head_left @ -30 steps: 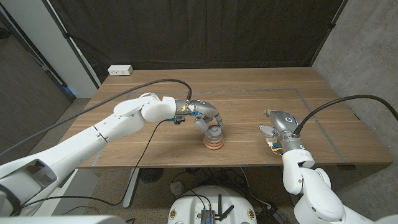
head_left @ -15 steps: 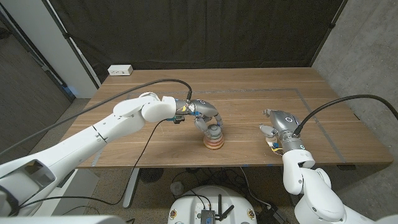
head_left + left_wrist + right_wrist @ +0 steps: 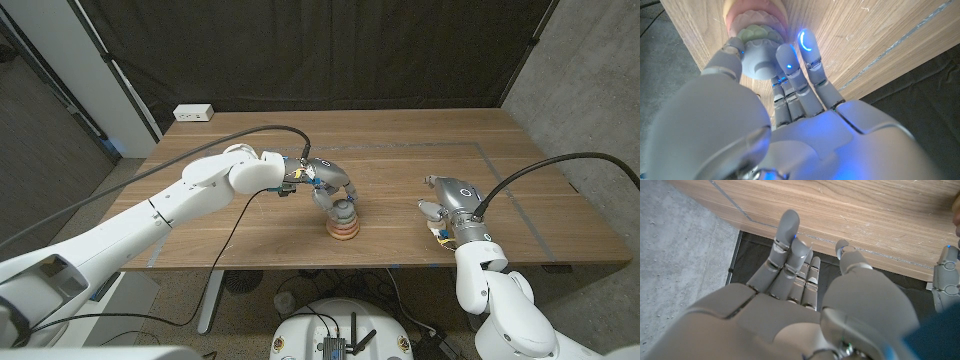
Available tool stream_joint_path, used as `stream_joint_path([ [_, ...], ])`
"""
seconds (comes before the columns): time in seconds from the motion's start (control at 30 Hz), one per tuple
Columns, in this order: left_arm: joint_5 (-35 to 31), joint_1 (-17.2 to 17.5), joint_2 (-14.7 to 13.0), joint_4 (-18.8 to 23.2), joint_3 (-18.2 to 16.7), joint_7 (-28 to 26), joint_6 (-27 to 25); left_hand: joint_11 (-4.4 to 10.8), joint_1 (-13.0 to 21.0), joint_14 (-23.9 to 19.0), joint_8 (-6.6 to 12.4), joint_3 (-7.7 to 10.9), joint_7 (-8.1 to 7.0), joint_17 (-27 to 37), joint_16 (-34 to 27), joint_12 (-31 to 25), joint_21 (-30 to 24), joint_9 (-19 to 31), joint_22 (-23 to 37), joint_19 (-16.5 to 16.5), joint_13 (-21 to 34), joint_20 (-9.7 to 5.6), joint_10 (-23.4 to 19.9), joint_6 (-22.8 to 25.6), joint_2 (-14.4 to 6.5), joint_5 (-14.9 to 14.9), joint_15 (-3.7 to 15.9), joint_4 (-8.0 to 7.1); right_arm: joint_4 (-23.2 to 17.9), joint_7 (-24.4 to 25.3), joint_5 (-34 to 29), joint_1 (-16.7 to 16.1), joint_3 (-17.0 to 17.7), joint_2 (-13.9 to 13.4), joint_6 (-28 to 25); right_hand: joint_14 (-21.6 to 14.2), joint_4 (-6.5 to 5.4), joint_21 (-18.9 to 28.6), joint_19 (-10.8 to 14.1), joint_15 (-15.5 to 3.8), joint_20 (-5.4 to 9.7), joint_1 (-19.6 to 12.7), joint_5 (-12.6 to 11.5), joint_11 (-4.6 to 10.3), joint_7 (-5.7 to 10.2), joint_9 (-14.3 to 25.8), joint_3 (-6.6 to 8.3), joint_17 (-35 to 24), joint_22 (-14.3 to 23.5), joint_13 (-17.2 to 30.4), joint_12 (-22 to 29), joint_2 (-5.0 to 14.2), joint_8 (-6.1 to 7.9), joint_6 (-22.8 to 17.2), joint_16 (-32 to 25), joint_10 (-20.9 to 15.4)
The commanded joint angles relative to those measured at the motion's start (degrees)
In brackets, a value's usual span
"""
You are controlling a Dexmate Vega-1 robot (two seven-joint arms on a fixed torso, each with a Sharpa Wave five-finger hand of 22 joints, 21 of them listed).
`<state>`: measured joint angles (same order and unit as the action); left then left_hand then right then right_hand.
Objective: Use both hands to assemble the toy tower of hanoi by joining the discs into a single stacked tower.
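Right hand (image 3: 441,213) sits lower right of the head view near the table's (image 3: 420,160) front edge, fingers loosely spread, grasping nothing. Disc stack (image 3: 344,228) stands centre frame, orange at the base. Left hand (image 3: 330,192) holds the grey top disc (image 3: 758,55) on that stack, fingers wrapped around it.

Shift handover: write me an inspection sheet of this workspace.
Surface: wooden table, taped outline on its right part.
Job's things: stacked tower near the front edge, grey-blue disc on top.
Clutter: nothing seen.
Hands: left hand grips the top disc; right hand open, apart from the tower.
Cables: black cable on the left arm, another on the right.
Surroundings: black curtain; white power strip at the table's far left corner.
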<state>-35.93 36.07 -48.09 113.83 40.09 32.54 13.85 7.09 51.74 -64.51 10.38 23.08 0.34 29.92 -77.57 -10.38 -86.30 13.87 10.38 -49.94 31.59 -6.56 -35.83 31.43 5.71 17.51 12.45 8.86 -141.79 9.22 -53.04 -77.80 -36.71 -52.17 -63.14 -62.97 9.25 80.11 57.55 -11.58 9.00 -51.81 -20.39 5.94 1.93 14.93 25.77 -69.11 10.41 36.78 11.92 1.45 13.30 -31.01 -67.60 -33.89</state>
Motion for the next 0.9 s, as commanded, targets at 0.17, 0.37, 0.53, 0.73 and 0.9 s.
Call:
stream_joint_path([
  [0.17,-1.50,-0.91,0.26,1.17,0.83,2.75,-0.90,-3.10,-2.13,1.17,-0.35,-2.04,2.01,-1.78,0.93,0.40,1.47,-0.59,0.03,0.97,-0.59,-5.29,8.33,-7.90,1.56,-1.28,0.14,-0.25,-0.51,0.70,0.44,-0.12,-0.43,-0.51,-0.91,-0.47,0.01,0.17,-0.15,-1.09,3.47,0.37,-0.26,-0.07,0.10,0.09,0.54,-0.29,0.08,0.09,-0.20,-0.06,-0.19,-0.66,-0.47,-0.55],
  [0.37,-1.67,-1.32,0.17,1.46,0.93,4.15,-1.28,-3.65,-2.66,1.46,-0.24,-2.47,2.33,-1.93,0.98,0.14,1.94,-0.85,0.03,1.35,-0.81,-5.25,10.14,-9.84,1.72,-1.57,0.13,-0.26,-0.55,0.83,0.46,0.13,-0.74,-0.62,-1.12,-0.40,0.02,0.17,-0.13,-1.09,3.47,0.40,-0.28,-0.05,0.07,0.09,0.60,-0.25,0.08,0.13,-0.17,-0.06,-0.21,-0.63,-0.46,-0.60],
  [0.53,-1.04,-1.16,-0.14,1.80,0.38,4.34,-1.65,-3.83,-3.18,1.80,-0.09,-2.72,2.46,-2.11,1.15,-0.02,2.20,-0.99,0.04,1.52,-0.93,-5.21,10.81,-10.46,1.67,-1.73,0.12,-0.41,-0.61,0.60,0.19,0.55,-1.16,-0.76,-1.48,-0.30,0.04,0.16,-0.12,-1.09,3.48,0.40,-0.29,-0.05,-0.11,0.09,0.65,-0.15,0.08,0.16,-0.17,-0.06,-0.25,-0.55,-0.39,-0.58],
  [0.73,-0.05,-0.38,-1.05,2.71,-0.93,4.04,-2.80,-3.68,-3.51,1.93,0.58,-2.84,2.71,-2.03,1.04,-0.57,2.48,-1.13,0.06,1.53,-1.08,-5.26,10.41,-9.72,1.35,-1.89,0.13,-0.46,-0.81,0.72,0.68,0.54,-0.93,-1.00,-1.37,-0.26,0.07,0.15,-0.13,-1.10,3.47,0.39,-0.30,-0.10,0.06,0.09,0.68,-0.09,0.08,0.15,-0.17,-0.08,-0.24,-0.59,-0.36,-0.62],
  [0.9,1.28,1.42,-2.24,3.70,-2.93,2.22,-4.62,-3.77,-3.72,2.10,0.81,-2.88,2.66,-2.16,1.14,-0.88,2.58,-1.20,0.09,1.46,-1.17,-5.26,9.95,-9.46,1.07,-1.96,0.13,-0.53,-0.98,2.08,2.60,-0.15,0.33,-0.81,-0.27,-1.24,-0.03,0.36,0.36,-1.09,3.46,0.55,-0.25,0.24,0.91,0.57,0.58,-0.34,0.12,-0.12,-0.03,0.05,0.95,-3.11,-1.03,-1.55],
])
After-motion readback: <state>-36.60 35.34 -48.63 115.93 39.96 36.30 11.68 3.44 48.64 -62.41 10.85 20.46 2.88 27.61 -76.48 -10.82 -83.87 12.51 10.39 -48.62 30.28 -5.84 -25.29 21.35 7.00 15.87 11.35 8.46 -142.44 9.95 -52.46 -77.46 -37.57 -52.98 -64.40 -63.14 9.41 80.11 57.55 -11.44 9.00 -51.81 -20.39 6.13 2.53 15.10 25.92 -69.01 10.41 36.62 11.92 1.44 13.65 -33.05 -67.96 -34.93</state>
